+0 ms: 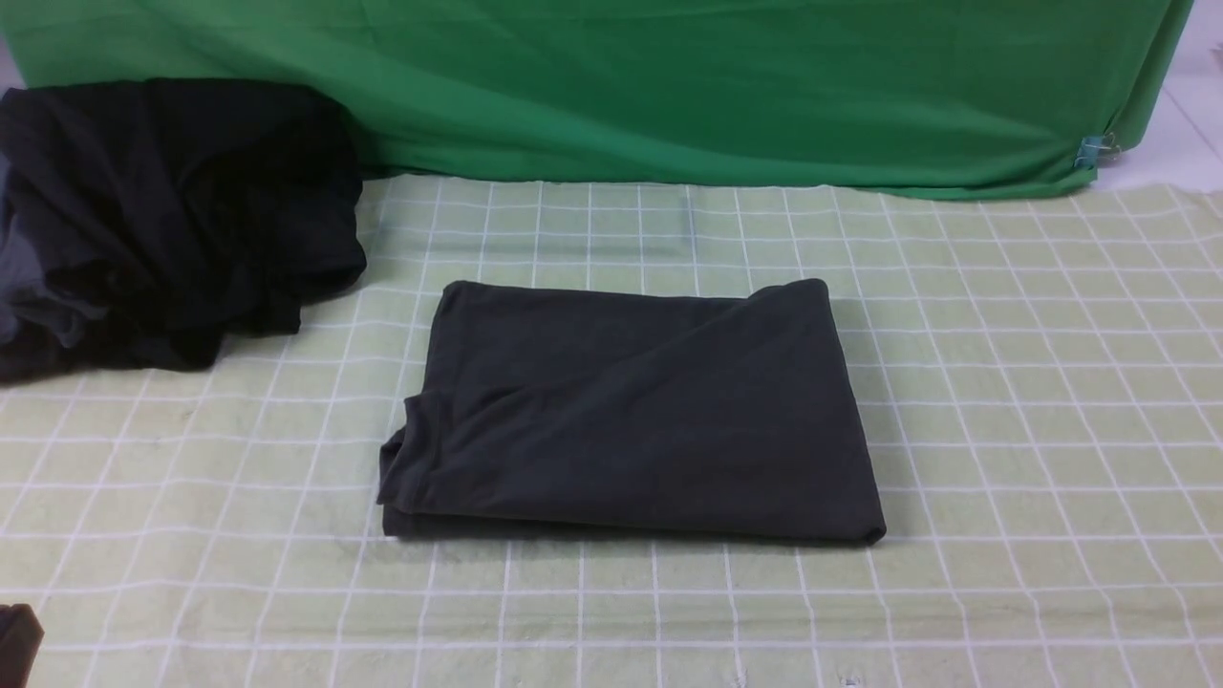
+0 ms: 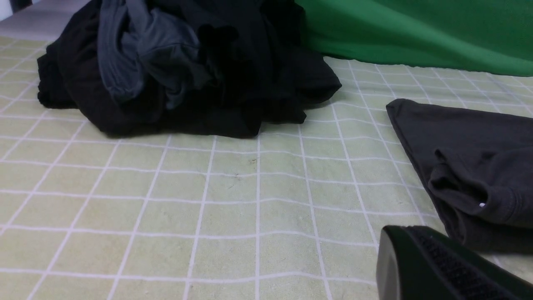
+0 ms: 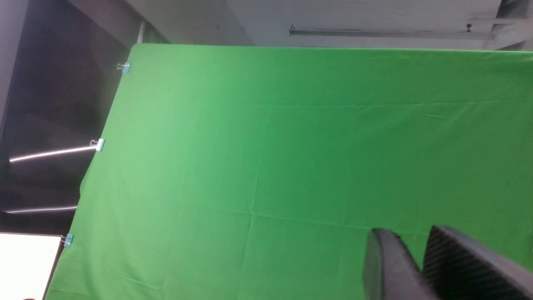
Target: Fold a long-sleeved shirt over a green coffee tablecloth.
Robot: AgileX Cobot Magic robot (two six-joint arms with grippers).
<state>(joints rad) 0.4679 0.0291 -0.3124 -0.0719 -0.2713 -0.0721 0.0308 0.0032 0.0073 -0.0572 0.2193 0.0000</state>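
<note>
The long-sleeved shirt (image 1: 635, 411) lies folded into a neat dark charcoal rectangle on the middle of the green coffee tablecloth (image 1: 1032, 382); its print is hidden. In the left wrist view its near corner (image 2: 470, 166) lies on the grid cloth (image 2: 208, 200). My left gripper (image 1: 14, 638) sits low at the cloth's near left edge, apart from the shirt. Only one of its fingers (image 2: 433, 266) shows, but it is shut on nothing. My right gripper (image 3: 408, 231) is out of the front view, raised and facing the backdrop, its jaws partly open and holding nothing.
A bulky black bundle of garments with grey bits (image 1: 162, 220) lies at the back left, also seen as the black bundle (image 2: 179, 66). A plain bright green backdrop (image 1: 669, 86) hangs along the far edge, held by clips (image 1: 1094, 148).
</note>
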